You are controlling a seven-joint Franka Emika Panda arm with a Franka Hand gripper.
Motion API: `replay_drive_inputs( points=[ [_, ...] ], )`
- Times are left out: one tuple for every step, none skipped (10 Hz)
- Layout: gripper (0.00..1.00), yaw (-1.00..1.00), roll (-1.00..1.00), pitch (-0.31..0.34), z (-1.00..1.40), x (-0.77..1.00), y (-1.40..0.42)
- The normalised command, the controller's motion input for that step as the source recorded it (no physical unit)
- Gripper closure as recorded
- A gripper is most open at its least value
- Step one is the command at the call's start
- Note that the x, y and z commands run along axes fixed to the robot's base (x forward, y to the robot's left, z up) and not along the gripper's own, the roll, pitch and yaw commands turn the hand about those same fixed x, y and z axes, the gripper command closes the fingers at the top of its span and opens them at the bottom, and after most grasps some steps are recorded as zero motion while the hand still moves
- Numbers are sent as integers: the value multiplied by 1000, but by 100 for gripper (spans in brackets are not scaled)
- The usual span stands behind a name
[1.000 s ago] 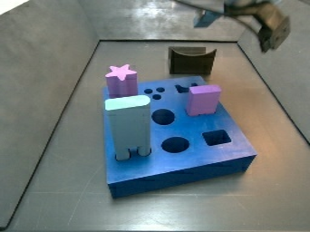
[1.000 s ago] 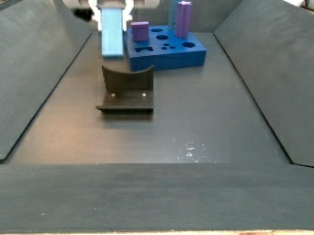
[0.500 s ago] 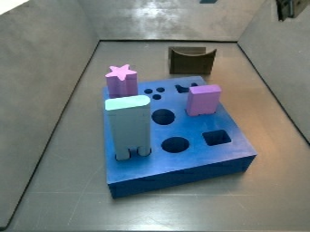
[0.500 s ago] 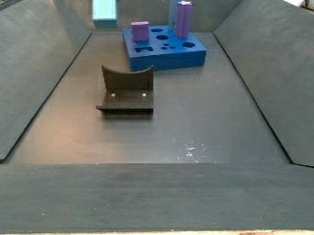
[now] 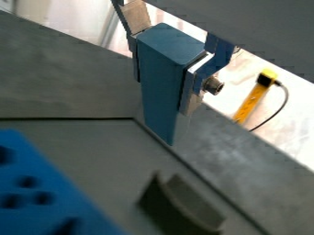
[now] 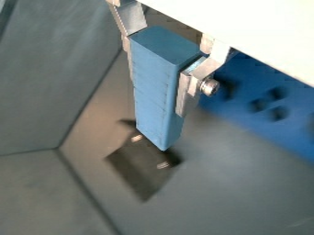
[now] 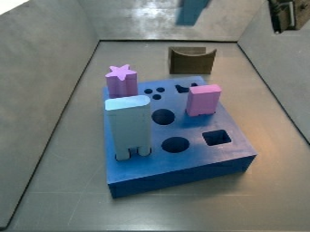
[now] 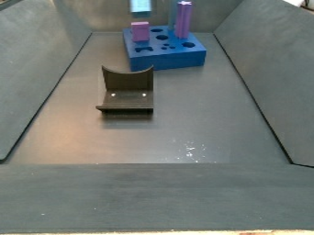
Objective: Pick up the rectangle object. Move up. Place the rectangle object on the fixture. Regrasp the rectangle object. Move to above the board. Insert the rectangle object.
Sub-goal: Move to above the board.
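While clamped between the flat silver finger plates point(image 5: 135, 16) of the two-finger gripper point(image 5: 172, 37), the slate grey-blue rectangular bar point(image 5: 166, 83) hangs tilted, long axis well off vertical, well above the floor in both wrist views point(image 6: 160, 87). Gripper is clenched on the bar's upper end w/ a plate on each side; a bolt shows on one plate point(image 6: 211, 88). In a side view only the bar's lower tip point(image 7: 194, 11) pokes in at the top edge of frame, high above the tray; gripper itself is out of that frame. In a side view a blue piece point(image 8: 143, 5) shows at the top edge, prob the same bar, can't confirm. Small dark brown U-shaped cradle fixture point(image 7: 190, 61) sits on the grey floor behind the board, apart from it, nothing on it; also seen below the bar in wrist views point(image 6: 145, 165) point(image 5: 185, 204) and in the nearer mid-floor point(image 8: 127, 92). Large royal-blue square slab board w/ cut holes point(image 7: 182, 145) sits mid-tray point(image 8: 166, 50). Standing in the board: pale blue tall block w/ legs point(image 7: 126, 127), pink star-topped block point(image 7: 120, 80), pink-purple square block point(image 7: 204, 99). Round and square holes nearer the front stay open. Yellow cable-like item point(image 5: 258, 96) lies outside the tray wall.
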Motion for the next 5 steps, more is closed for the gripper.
replay_drive_inputs(
  points=[
    [100, -90, -1000, -34, 8, -860, -1000],
    [100, -89, -1000, -34, 3, -817, -925],
    [100, -80, -1000, -33, 8, -433, -424],
    [100, -80, -1000, -29, 1, -308, -281],
    [100, -80, -1000, -22, 10, -174, -123]
  ],
)
